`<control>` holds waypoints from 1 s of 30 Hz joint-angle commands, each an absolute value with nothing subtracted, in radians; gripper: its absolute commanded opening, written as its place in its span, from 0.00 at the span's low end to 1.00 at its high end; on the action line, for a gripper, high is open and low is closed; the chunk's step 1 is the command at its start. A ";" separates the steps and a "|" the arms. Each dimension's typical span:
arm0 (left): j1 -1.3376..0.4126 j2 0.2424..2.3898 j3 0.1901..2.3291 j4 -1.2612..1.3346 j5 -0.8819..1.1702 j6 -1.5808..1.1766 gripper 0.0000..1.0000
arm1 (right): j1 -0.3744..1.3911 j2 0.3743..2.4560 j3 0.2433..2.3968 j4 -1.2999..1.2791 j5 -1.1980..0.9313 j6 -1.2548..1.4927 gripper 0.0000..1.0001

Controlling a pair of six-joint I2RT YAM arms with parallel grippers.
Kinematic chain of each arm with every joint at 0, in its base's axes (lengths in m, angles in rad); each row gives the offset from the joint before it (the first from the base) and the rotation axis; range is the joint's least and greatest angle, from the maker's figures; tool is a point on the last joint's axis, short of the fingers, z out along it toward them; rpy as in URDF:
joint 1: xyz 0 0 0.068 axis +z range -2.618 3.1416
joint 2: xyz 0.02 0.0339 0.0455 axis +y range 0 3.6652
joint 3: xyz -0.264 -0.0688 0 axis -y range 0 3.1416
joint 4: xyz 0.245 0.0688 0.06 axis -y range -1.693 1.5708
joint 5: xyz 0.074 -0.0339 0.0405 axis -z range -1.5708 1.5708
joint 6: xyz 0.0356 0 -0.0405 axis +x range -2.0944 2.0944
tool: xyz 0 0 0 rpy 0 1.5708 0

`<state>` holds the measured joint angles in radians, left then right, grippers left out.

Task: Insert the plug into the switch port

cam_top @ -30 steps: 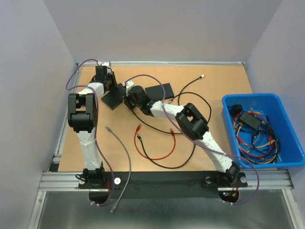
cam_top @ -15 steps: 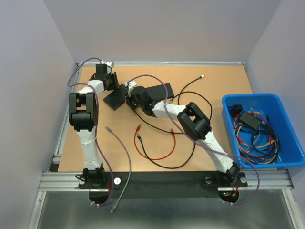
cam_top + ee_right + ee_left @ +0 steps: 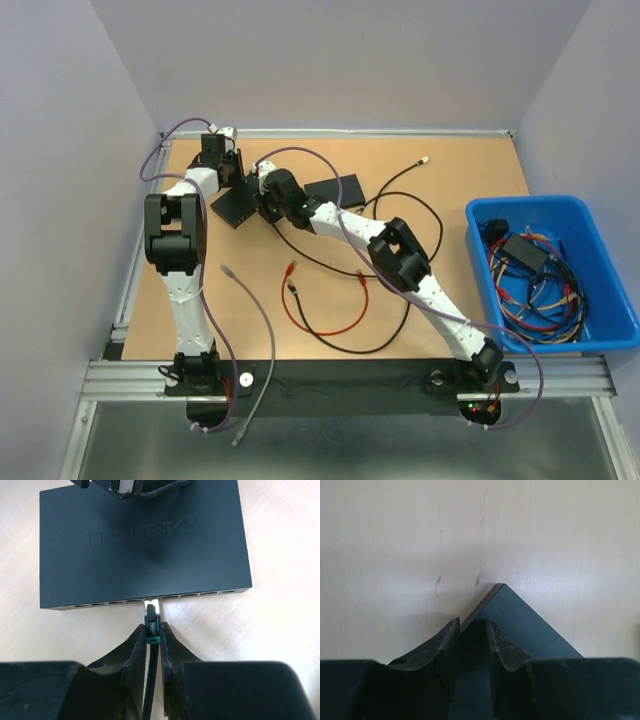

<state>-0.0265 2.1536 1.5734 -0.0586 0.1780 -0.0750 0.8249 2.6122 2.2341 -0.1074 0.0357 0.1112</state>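
**A:** What is the right gripper holding?

**B:** Its wrist camera shows the fingers pinched tight on the plug, with the black cable trailing back between them. The plug's clear tip sits at the mouth of a port in the front face of the black switch.

**A:** And the left gripper?

**B:** Its own camera shows narrowly parted fingers straddling a corner of the switch. Whether they grip it is unclear. Only the overhead view shows the whole table, with loose cables and a blue bin at the right.
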 commanded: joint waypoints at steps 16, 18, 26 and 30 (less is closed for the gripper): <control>-0.135 2.195 1.503 -0.500 0.383 -0.100 0.35 | 0.778 2.637 2.360 0.407 0.160 0.097 0.06; -0.133 2.195 1.502 -0.500 0.385 -0.100 0.35 | 0.776 2.634 2.394 0.410 0.155 0.097 0.06; -0.135 2.191 1.497 -0.497 0.385 -0.100 0.35 | 0.775 2.657 2.459 0.449 0.156 0.141 0.10; -0.135 2.189 1.494 -0.497 0.382 -0.103 0.35 | 0.776 2.635 2.410 0.494 0.158 0.170 0.09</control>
